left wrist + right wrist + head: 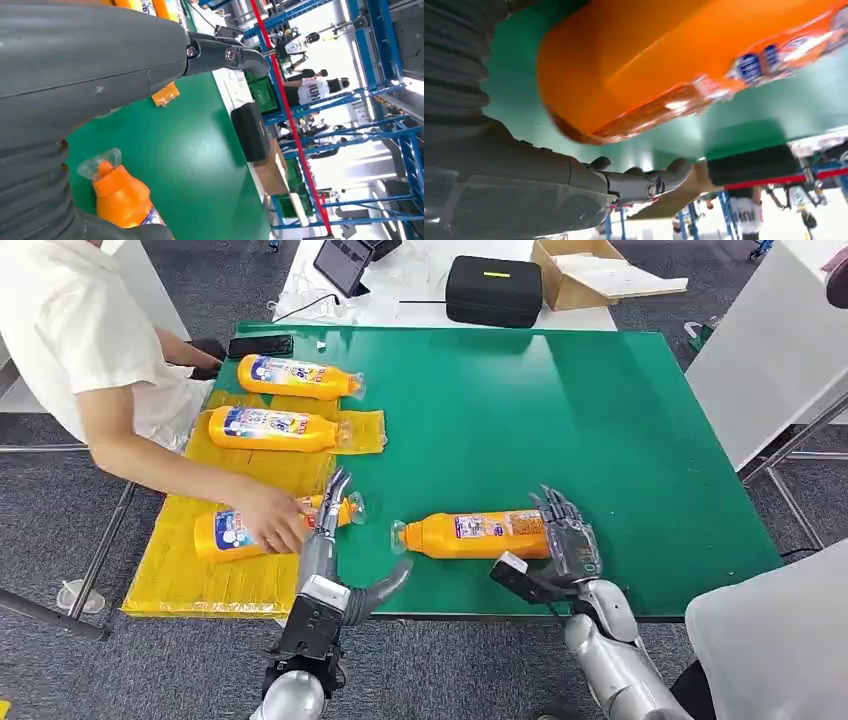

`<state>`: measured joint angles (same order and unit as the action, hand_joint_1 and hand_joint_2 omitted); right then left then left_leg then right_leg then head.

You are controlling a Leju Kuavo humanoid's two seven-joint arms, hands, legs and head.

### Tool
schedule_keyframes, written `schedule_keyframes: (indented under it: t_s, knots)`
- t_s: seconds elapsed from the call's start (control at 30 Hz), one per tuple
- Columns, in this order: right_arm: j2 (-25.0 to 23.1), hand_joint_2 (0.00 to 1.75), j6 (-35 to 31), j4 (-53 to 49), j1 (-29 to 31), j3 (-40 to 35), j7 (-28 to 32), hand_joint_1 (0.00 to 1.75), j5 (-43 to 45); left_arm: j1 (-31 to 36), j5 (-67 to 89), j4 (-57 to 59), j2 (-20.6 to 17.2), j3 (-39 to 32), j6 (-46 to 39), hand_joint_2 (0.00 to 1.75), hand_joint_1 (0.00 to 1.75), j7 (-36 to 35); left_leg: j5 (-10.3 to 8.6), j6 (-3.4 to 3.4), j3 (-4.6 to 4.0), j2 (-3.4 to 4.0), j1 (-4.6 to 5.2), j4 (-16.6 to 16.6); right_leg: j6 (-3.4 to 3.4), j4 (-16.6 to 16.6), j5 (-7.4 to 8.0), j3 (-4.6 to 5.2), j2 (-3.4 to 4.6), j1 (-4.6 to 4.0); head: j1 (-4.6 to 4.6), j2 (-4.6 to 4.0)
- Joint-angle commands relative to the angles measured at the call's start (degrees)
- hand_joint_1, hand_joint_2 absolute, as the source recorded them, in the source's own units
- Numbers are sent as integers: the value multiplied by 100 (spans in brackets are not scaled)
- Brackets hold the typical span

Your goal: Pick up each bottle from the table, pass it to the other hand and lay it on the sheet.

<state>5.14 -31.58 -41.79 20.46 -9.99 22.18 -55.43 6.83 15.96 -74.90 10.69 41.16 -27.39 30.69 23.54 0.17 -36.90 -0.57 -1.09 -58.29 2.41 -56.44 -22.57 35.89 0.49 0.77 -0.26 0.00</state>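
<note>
An orange bottle lies on its side on the green table, cap pointing left. My right hand is open at its base end, fingers spread beside the base and thumb apart from the bottle. My left hand is open at the table's front edge, fingers straight, thumb spread toward the bottle's cap. The yellow sheet on the left carries three bottles: far, middle and near. A person's hand rests on the near one, close to my left fingertips.
The person leans in from the left over the sheet. A black phone lies at the table's back left. Beyond the table stand a black case, a cardboard box and a tablet. A white table stands to the right.
</note>
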Motion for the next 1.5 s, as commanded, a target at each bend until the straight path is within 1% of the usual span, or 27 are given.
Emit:
schedule_keyframes:
  t_s: [0.03, 0.07, 0.1, 0.13, 0.17, 0.2, 0.33, 0.47, 0.53, 0.57, 0.63, 0.7, 0.73, 0.77, 0.8, 0.83, 1.03, 1.07, 1.1, 1.13, 1.17, 1.2, 1.23, 1.3, 1.33, 1.43, 1.5]
  knots:
    - [-156, 175, 226, 1052, 671, -181, 46, 0, 144, 343, -86, 429, -67, 235, 79, 175, 0, 29, 11, 6, 37, 13, 6, 6, -8, 4, -8, -33, 5, 2, 0, 0]
    - [-179, 175, 256, 1154, 701, -193, 80, 0, 187, 355, -128, 458, -60, 254, 96, 175, 0, 46, 7, 4, 24, 11, 4, 4, -6, 3, -4, -22, 5, 1, 0, 0]
    - [-183, 175, 262, 1170, 699, -198, 85, 0, 189, 356, -135, 462, -59, 256, 98, 175, 0, 48, 11, 6, 36, 14, 3, 5, -8, 5, -7, -33, 6, 0, 0, 0]
    - [-183, 175, 262, 1170, 699, -198, 85, 0, 189, 356, -135, 462, -59, 256, 98, 175, 0, 48, 6, 4, 25, 9, 3, 5, -6, 4, -4, -23, 3, 1, 0, 0]
    - [-183, 175, 262, 1170, 699, -198, 85, 0, 189, 356, -135, 462, -59, 256, 98, 175, 0, 48, 13, 6, 41, 14, 4, 5, -10, 4, -9, -38, 4, 0, 2, 0]
    - [-183, 175, 262, 1170, 699, -198, 85, 0, 189, 356, -135, 462, -59, 256, 98, 175, 0, 48, 7, 4, 28, 10, 4, 5, -8, 4, -5, -25, 3, 1, 0, 2]
    - [-199, 175, 325, 1234, 693, -220, 105, 0, 209, 356, -153, 470, -62, 269, 107, 175, 0, 50, 11, 5, 38, 11, 5, 5, -10, 3, -10, -34, 2, 1, 0, 0]
    - [-203, 175, 632, 1501, 680, -280, 1, 0, 261, 345, -219, 526, -65, 296, 109, 175, 0, 59, 15, 7, 54, 9, 5, 8, -14, 6, -15, -51, -3, -1, 0, 0]
    - [-136, 175, 1029, 1678, 726, -362, -187, 0, 254, 354, -251, 539, -67, 316, 110, 175, 0, 63, 11, 5, 40, 7, 3, 8, -9, 7, -10, -39, -2, -1, 0, 0]
    - [-106, 175, 1171, 1720, 734, -375, -250, 0, 268, 359, -260, 543, -68, 324, 108, 175, 0, 66, 18, 8, 61, 11, 6, 10, -14, 8, -17, -59, -3, 0, 0, 0]
    - [-27, 175, 1417, 1839, 768, -420, -423, 0, 257, 372, -275, 548, -65, 337, 110, 175, 0, 65, 6, 6, 33, -3, 3, 7, -7, 7, -8, -34, -11, 0, 0, 2]
    - [-19, 175, 1419, 1842, 769, -419, -416, 0, 260, 374, -276, 547, -64, 337, 110, 175, 0, 65, 4, 3, 27, 0, 1, 5, -5, 7, -4, -23, -6, -1, 0, 0]
    - [18, 175, 1595, 1909, 808, -524, -453, 0, 194, 381, -284, 548, -68, 345, 121, 175, 0, 63, 6, 5, 46, 3, 1, 10, -7, 12, -6, -40, -8, -2, 0, 0]
    - [43, 175, 1765, 1941, 813, -525, -485, 28, 229, 392, -293, 552, -69, 352, 129, 175, 0, 64, 9, 6, 59, 12, 0, 9, -10, 14, -5, -50, -5, -4, 2, 0]
    - [62, 175, 1780, 1951, 803, -523, -478, 171, 232, 394, -294, 552, -68, 352, 131, 175, 0, 64, 11, 4, 58, 22, 1, 4, -7, 9, -2, -43, 8, -2, 2, 0]
    - [104, 175, 1928, 1995, 787, -567, -491, 175, 225, 396, -300, 568, -69, 352, 127, 175, 0, 65, 7, 6, 71, 7, 5, 10, -10, 11, -5, -61, -10, 1, 4, 0]
    - [202, 175, 2180, 2122, 725, -710, -535, 175, 120, 414, -320, 625, -50, 356, 147, 175, 0, 86, 16, 0, 118, 14, 0, 7, -13, 17, 1, -95, 6, -4, 2, 0]
    - [216, 175, 2216, 2121, 725, -747, -571, 175, 90, 418, -327, 625, -47, 355, 152, 175, 0, 92, 3, 5, 116, -2, 2, 18, -20, 26, 6, -99, -18, -4, 0, 0]
    - [228, 175, 2233, 2122, 724, -774, -610, 175, 63, 423, -330, 629, -44, 357, 157, 175, 0, 97, 14, -1, 132, 10, -3, 10, -15, 23, 3, -111, 1, -7, 2, 0]
    - [243, 175, 2229, 2126, 726, -825, -717, 175, 4, 430, -342, 637, -39, 356, 179, 175, 0, 100, 8, 2, 132, 1, 0, 14, -19, 25, 5, -110, -12, -6, 2, 2]
    - [255, 175, 2256, 2149, 738, -890, -786, 175, -64, 433, -346, 642, -38, 356, 192, 175, 0, 101, 15, 1, 145, 1, -2, 7, -18, 20, -3, -90, -10, -8, 2, 0]
    - [274, 175, 2267, 2164, 748, -963, -860, 175, -142, 439, -352, 647, -34, 354, 210, 175, 0, 100, 30, -2, 162, 6, -2, 6, -12, 20, -13, -96, -2, -8, 2, 0]
    - [279, 175, 2231, 2168, 749, -973, -901, 175, -164, 438, -369, 645, -29, 347, 233, 175, 0, 92, 16, 3, 147, -10, 1, 17, -19, 29, -6, -88, -28, -7, 2, 0]
    - [318, 175, 2161, 2207, 779, -1148, -1116, 175, -401, 434, -415, 635, -24, 337, 300, 175, 0, 71, 27, 1, 174, 10, -5, 10, -8, 25, -13, -106, 2, -11, 2, 0]
    - [338, 175, 2148, 2217, 800, -1223, -1165, 175, -494, 436, -420, 637, -23, 335, 316, 175, 0, 67, 23, 3, 175, 2, -4, 16, -10, 30, -13, -110, -8, -11, 0, 0]
    - [358, 175, 2170, 2229, 822, -1258, -1179, 175, -539, 441, -422, 643, -18, 337, 326, 175, 0, 64, 31, 2, 188, 11, -4, 8, 0, 23, -21, -119, 4, -9, 2, 0]
    - [358, 175, 2170, 2229, 822, -1258, -1179, 175, -539, 441, -422, 643, -18, 337, 326, 175, 0, 64, 27, 4, 185, -3, -5, 12, -1, 30, -22, -123, -11, -11, 2, 2]
